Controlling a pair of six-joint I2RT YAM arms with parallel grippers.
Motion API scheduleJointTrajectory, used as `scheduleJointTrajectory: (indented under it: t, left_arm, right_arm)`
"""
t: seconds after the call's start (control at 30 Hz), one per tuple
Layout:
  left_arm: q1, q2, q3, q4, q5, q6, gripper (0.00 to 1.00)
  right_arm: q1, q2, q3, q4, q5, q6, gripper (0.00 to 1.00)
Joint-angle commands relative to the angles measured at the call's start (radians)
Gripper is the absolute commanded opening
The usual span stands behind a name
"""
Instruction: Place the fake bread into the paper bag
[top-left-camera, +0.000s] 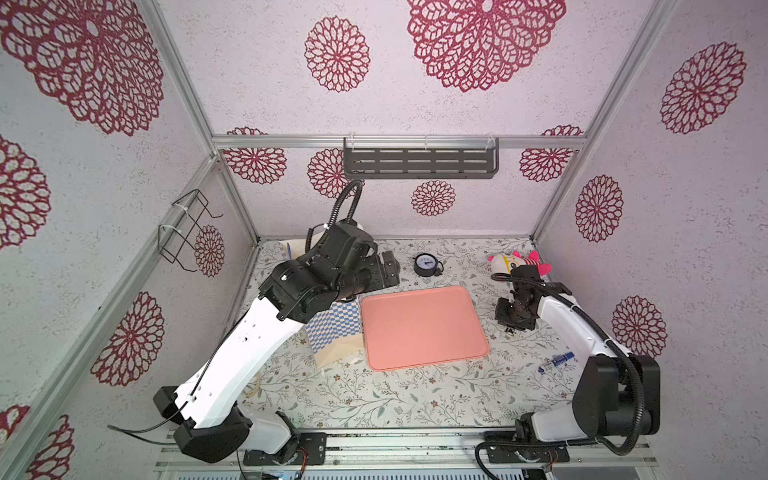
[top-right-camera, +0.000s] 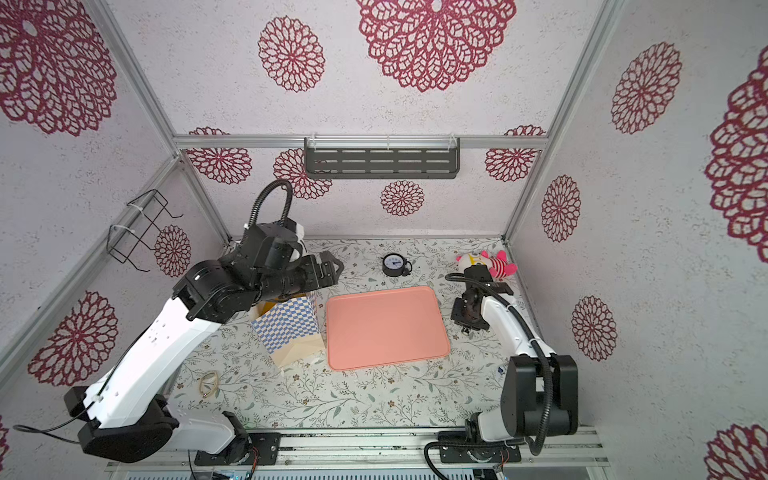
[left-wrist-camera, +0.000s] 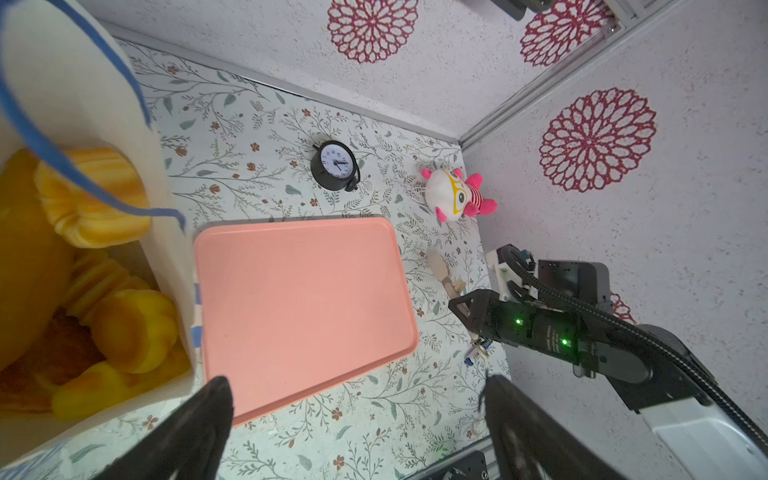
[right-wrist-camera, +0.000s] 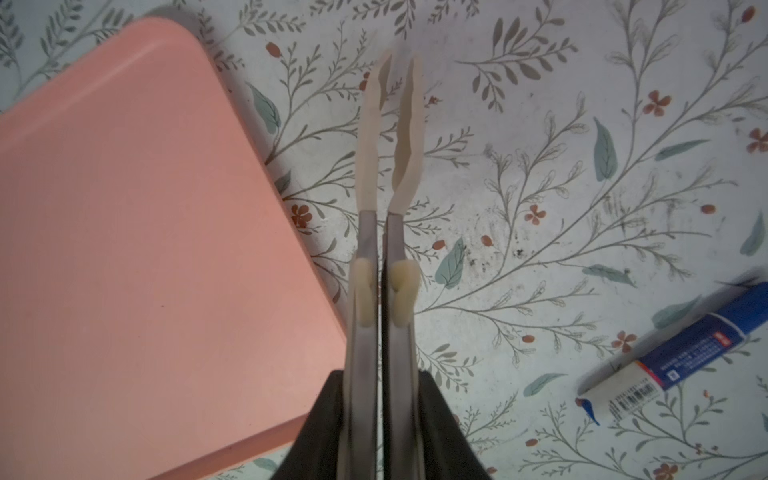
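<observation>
My left claw (left-wrist-camera: 357, 382) agape, fake bread (left-wrist-camera: 87, 199) inside paper bag (top-right-camera: 291, 328) just left of it; right claw (right-wrist-camera: 380, 415) clamped on tongs (right-wrist-camera: 368, 166).

Floral tabletop (top-left-camera: 374, 399) with paper bag (top-left-camera: 332, 330), pink tray (top-left-camera: 422, 328), clock (top-left-camera: 424, 264), plush toy (top-left-camera: 505, 262), blue marker (top-left-camera: 557, 362)
</observation>
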Motion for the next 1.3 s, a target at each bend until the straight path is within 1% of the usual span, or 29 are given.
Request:
scheduleJointTrajectory:
  t: [0.0,0.07,0.2,0.3,0.37,0.47,0.6,0.7,1.03,1.27]
  left_arm:
    - [-0.037,0.061,0.019,0.06,0.013,0.0,0.97]
    - [-0.053,0.12,0.046,0.056,0.014,0.019,0.97]
    - [-0.093,0.25,0.105,0.05,0.009,0.097,0.97]
    - [-0.117,0.333,0.133,0.064,0.05,0.163,0.97]
    - [-0.132,0.373,0.151,0.059,0.06,0.187,0.97]
    - [-0.141,0.386,0.149,0.065,0.074,0.189,0.97]
    - [-0.139,0.363,0.113,0.085,0.071,0.179,0.97]
    - [-0.138,0.352,0.097,0.088,0.069,0.173,0.97]
    - [-0.134,0.336,0.084,0.09,0.079,0.16,0.97]
    - [-0.133,0.331,0.077,0.091,0.079,0.15,0.97]
  right_arm:
    - [-0.012,0.018,-0.014,0.058,0.022,-0.036,0.28]
    - [-0.019,0.028,-0.031,0.082,-0.002,-0.031,0.28]
    - [-0.043,0.056,-0.057,0.116,-0.046,-0.02,0.28]
    - [-0.065,0.087,-0.074,0.134,-0.084,-0.022,0.28]
    - [-0.076,0.12,-0.073,0.126,-0.078,-0.033,0.28]
    - [-0.09,0.166,-0.065,0.103,-0.045,-0.044,0.28]
    - [-0.105,0.196,-0.066,0.096,-0.023,-0.04,0.27]
    - [-0.109,0.216,-0.063,0.091,-0.001,-0.029,0.29]
    - [-0.109,0.215,-0.053,0.079,0.039,-0.011,0.52]
    - [-0.111,0.212,-0.048,0.076,0.044,-0.015,0.62]
